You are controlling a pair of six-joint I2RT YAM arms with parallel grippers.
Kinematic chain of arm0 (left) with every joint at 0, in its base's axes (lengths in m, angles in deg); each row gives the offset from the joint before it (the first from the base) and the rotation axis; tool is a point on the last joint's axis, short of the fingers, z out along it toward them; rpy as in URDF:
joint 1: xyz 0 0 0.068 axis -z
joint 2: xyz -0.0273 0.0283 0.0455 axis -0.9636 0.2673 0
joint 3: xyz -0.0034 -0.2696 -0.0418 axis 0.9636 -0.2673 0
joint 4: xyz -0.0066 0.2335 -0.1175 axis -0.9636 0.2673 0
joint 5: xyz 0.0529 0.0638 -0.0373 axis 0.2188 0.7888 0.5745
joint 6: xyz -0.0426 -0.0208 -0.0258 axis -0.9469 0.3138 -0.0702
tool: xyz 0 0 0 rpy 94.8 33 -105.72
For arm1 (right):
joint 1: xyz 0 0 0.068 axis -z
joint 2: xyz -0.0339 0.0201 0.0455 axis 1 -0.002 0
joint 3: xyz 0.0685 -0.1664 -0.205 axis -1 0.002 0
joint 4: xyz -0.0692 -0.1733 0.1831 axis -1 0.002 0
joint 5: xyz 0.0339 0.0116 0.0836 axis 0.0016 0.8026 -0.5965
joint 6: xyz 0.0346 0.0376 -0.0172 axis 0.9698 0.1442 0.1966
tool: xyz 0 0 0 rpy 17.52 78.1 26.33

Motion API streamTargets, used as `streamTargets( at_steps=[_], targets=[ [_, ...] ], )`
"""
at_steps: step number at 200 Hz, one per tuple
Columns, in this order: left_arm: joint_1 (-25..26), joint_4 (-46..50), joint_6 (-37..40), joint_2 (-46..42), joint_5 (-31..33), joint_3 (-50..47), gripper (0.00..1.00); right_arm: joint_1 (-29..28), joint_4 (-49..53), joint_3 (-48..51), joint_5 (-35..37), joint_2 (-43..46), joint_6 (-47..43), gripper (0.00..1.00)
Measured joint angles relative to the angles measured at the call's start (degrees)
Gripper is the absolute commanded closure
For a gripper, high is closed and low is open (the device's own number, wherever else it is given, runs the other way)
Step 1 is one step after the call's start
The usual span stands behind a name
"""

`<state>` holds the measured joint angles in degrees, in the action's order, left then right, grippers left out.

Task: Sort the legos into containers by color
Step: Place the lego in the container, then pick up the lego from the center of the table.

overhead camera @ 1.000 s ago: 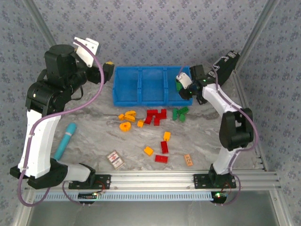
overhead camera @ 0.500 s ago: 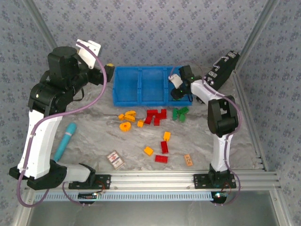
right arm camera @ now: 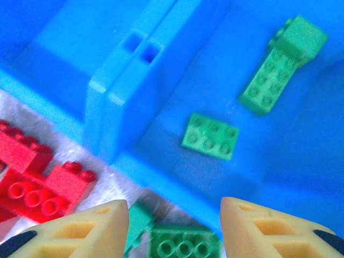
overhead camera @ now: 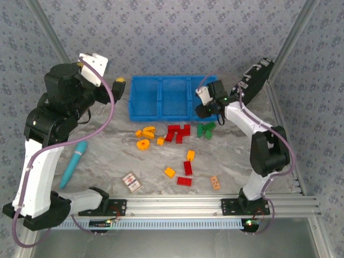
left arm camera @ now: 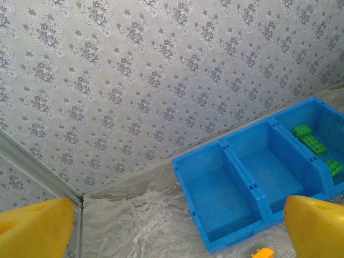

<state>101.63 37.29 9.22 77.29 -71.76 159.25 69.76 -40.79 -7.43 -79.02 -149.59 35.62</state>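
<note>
The blue bin stands at the back of the table with three compartments. Its right compartment holds green legos; the left and middle ones look bare. My right gripper hangs open and holds nothing, over the front wall of the right compartment, above green legos on the table. Red legos and orange legos with a round ring lie in front of the bin. My left gripper is raised left of the bin, open, nothing held.
More orange bricks and red bricks lie nearer the front. A small orange tag and a patterned card lie near the front rail. A teal tool lies at the left. A black case leans at the back right.
My left arm has drawn back to the left, away from the bin. My right gripper has shifted a little left, towards the front wall of the right compartment, and its elbow has swung.
</note>
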Motion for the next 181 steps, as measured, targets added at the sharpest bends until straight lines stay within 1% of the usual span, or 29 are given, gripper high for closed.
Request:
streamTargets(
  at_steps=[15, 35, 48, 76, 102, 136, 181],
  targets=[
    [0.0, -0.52, 0.0, -1.14, 0.0, -1.03, 0.0, -1.99, 0.35, 1.88, 2.51, 1.29, 3.67, 0.52],
    [0.39, -1.2, -0.02, -2.03, -0.02, -1.81, 0.0, -4.2, 1.62, 3.61, 5.95, 2.27, 9.38, 0.57],
    [0.72, -1.49, -0.02, -2.43, -0.04, -2.21, 0.0, -4.57, 3.45, 3.8, 6.95, 2.43, 15.02, 0.61],
    [1.16, -2.36, -0.02, -3.23, -0.46, -3.67, 0.0, -4.24, 6.49, 4.24, 8.15, 2.45, 27.19, 0.61],
    [1.18, -3.19, -0.02, -3.93, -0.68, -5.11, 0.0, -5.35, 6.47, 6.38, 8.24, 2.58, 35.17, 0.6],
    [1.95, -4.31, 0.04, -5.46, -0.61, -7.23, 0.0, -6.03, 6.34, 7.13, 8.17, 2.4, 41.42, 0.6],
    [3.82, -4.7, 0.98, -7.96, 0.79, -8.37, 0.0, -6.08, 5.73, 7.13, 8.22, -1.44, 44.39, 0.59]
  ],
)
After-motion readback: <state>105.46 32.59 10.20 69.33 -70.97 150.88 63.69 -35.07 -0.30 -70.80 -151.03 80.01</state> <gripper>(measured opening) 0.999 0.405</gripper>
